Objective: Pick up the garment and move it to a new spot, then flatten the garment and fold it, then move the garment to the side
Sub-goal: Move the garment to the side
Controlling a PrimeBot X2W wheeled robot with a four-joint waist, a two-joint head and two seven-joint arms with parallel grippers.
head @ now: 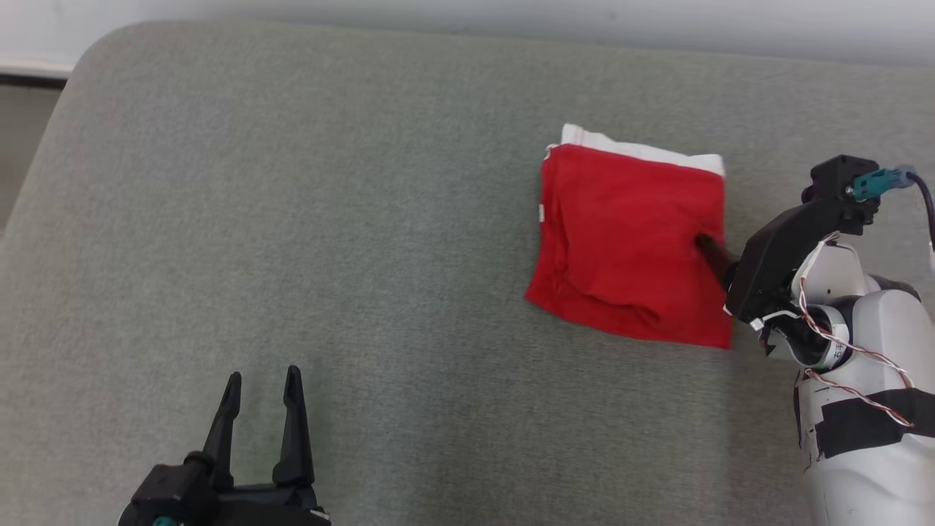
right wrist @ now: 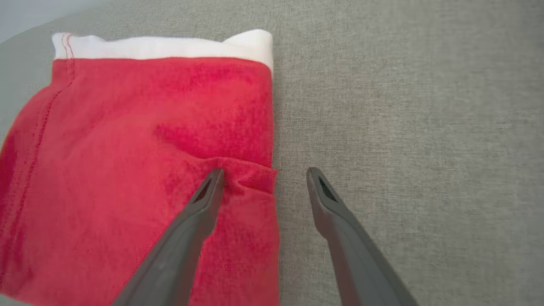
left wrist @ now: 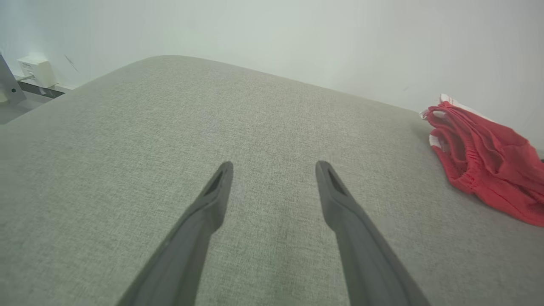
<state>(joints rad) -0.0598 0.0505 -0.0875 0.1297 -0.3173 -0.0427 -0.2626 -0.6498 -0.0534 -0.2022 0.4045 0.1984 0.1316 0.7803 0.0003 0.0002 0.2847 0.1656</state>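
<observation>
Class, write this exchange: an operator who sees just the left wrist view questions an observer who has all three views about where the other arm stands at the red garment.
Operator: I see the garment at my right edge. Where is the other arm?
Observer: The right gripper straddles the garment's right-hand edge, one finger over red cloth, the other over the grey fabric surface.
Operator: Is it closed on the cloth?
Observer: No, its jaws stand open.
</observation>
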